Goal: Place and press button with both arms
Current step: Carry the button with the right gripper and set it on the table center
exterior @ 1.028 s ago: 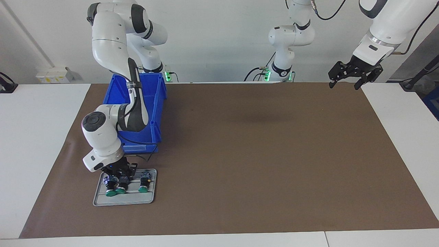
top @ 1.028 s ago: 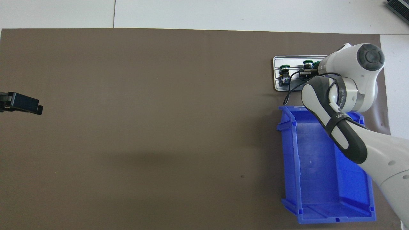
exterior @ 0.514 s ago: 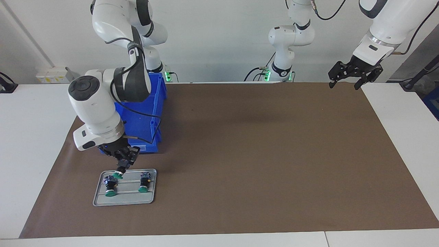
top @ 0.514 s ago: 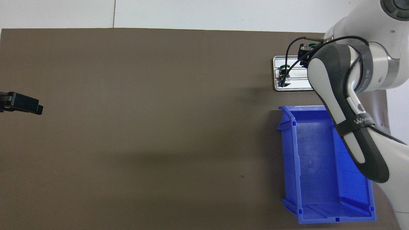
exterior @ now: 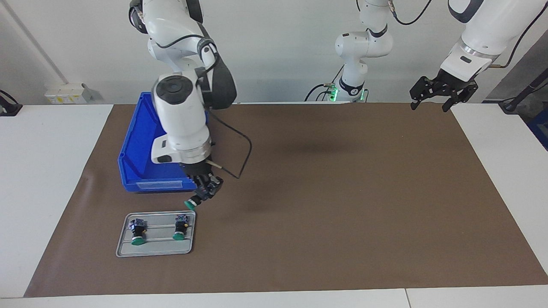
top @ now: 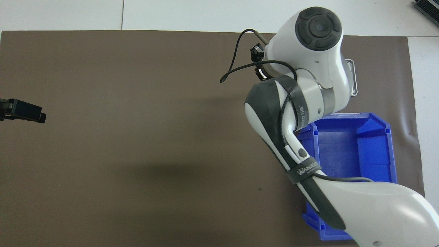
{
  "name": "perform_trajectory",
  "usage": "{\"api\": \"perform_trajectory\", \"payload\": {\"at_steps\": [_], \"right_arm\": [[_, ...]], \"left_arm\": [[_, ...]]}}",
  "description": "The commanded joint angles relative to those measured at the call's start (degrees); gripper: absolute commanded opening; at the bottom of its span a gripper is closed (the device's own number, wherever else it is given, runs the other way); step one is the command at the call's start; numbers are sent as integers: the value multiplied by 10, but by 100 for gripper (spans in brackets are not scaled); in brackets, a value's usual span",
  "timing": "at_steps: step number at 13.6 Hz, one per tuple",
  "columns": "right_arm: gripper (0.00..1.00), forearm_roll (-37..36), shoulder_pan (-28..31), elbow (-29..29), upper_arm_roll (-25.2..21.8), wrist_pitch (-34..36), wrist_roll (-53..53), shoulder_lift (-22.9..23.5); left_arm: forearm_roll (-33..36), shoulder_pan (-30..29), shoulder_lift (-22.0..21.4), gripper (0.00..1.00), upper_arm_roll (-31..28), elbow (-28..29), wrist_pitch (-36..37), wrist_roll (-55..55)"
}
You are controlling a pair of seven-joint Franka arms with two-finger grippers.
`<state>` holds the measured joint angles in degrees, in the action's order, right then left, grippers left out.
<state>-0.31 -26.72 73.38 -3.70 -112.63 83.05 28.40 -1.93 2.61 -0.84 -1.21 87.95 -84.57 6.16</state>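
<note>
R claw lifted off tray, pinching button; L claw spread, waiting. Strap text partly readable.

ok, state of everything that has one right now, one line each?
right gripper: raised over the mat beside the tray, shut on the button
button: held in the air, tilted, green cap downward
two other buttons: lying in the tray, untouched
tray: flat on the mat
blue bin: upright, nothing visible inside
left gripper: open, empty, waiting above the mat's corner

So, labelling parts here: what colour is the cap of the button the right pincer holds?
Green; the button in the right pincer shows it best in the facing view.
</note>
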Motion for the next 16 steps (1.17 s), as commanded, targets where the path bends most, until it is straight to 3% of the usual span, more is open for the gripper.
{"api": "perform_trajectory", "payload": {"at_steps": [1, 4, 6, 15, 16], "right_arm": [[0, 2, -39, 8, 1, -36, 241, 10], [0, -19, -103, 3, 0, -38, 413, 68], [0, -40, -140, 4, 1, -75, 492, 91], [0, -44, -172, 112, 1, -140, 530, 81], [32, -44, -174, 128, 1, -159, 531, 78]], "left_arm": [[9, -5, -13, 100, 5, 14, 2, -6], [9, -5, -13, 100, 5, 14, 2, -6], [9, -5, -13, 100, 5, 14, 2, -6], [9, -5, -14, 100, 5, 14, 2, -6], [9, -5, -13, 100, 5, 14, 2, -6]]}}
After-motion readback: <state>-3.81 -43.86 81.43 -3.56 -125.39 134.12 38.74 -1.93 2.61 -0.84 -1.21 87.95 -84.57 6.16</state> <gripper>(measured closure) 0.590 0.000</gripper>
